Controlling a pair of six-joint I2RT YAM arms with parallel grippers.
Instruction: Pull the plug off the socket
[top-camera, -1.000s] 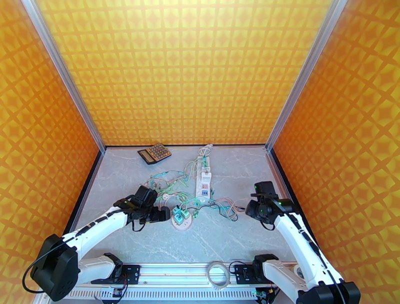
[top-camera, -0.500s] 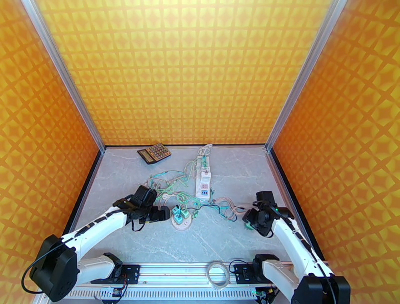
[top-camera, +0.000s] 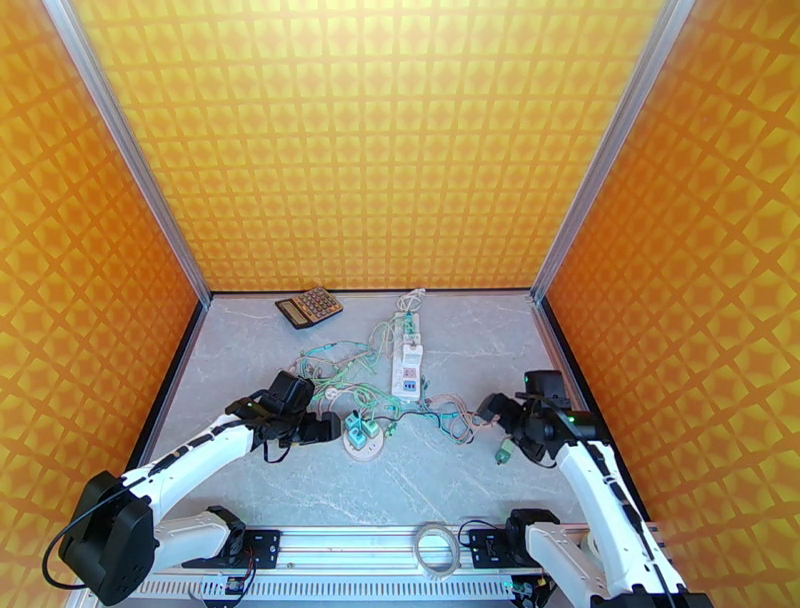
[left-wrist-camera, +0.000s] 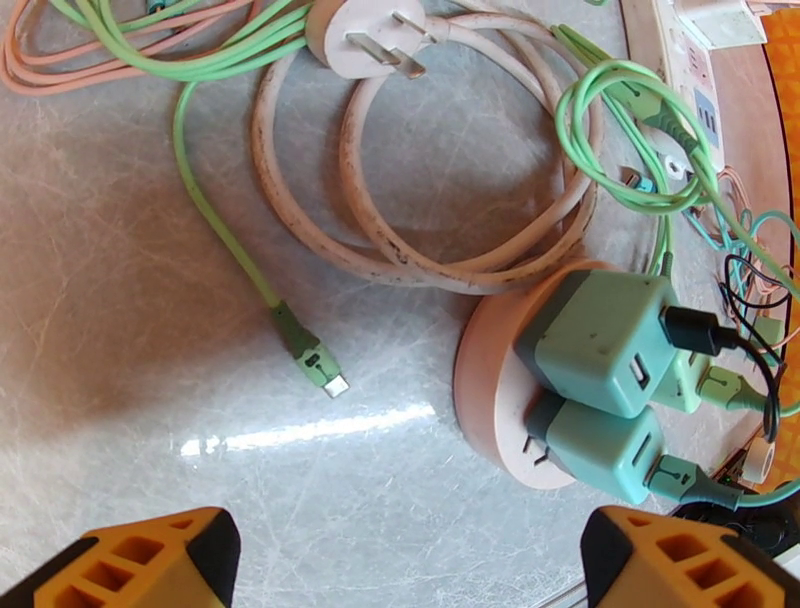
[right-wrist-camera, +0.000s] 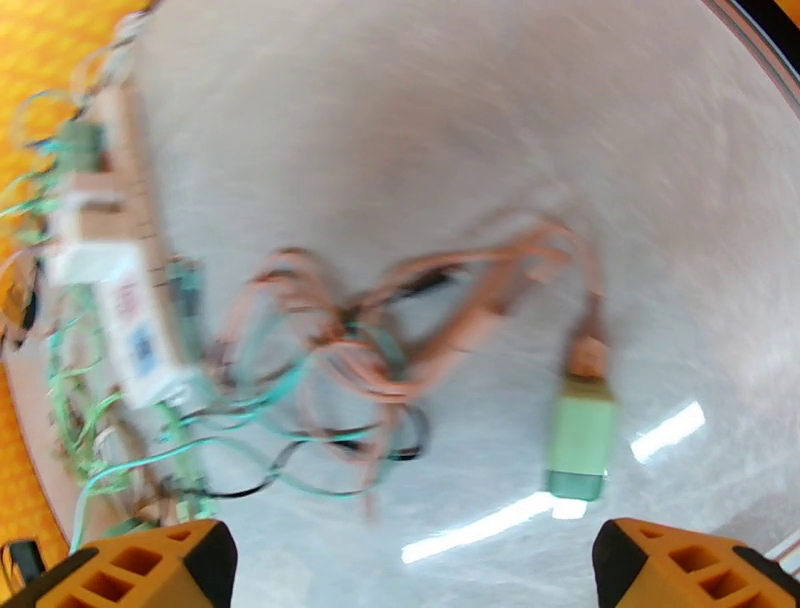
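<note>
A light green plug (right-wrist-camera: 582, 440) on a pink cable lies loose on the table, also seen as a small green plug (top-camera: 503, 456) below my right gripper (top-camera: 490, 410). My right gripper (right-wrist-camera: 410, 570) is open, both fingers clear of the plug. A round pink socket (left-wrist-camera: 490, 400) carries two teal plugs (left-wrist-camera: 600, 340) side by side. The same round socket (top-camera: 363, 445) sits just right of my left gripper (top-camera: 328, 428). My left gripper (left-wrist-camera: 410, 570) is open and holds nothing.
A white power strip (top-camera: 408, 360) lies mid-table amid tangled green and pink cables (top-camera: 440, 412). A white three-pin plug (left-wrist-camera: 360, 35) and a loose green cable end (left-wrist-camera: 310, 355) lie near the socket. A calculator (top-camera: 309, 306) sits at the back left. Orange walls enclose the table.
My right gripper went from shut to open and let the green plug drop onto the table, after carrying it toward the near edge. The left arm has not moved.
</note>
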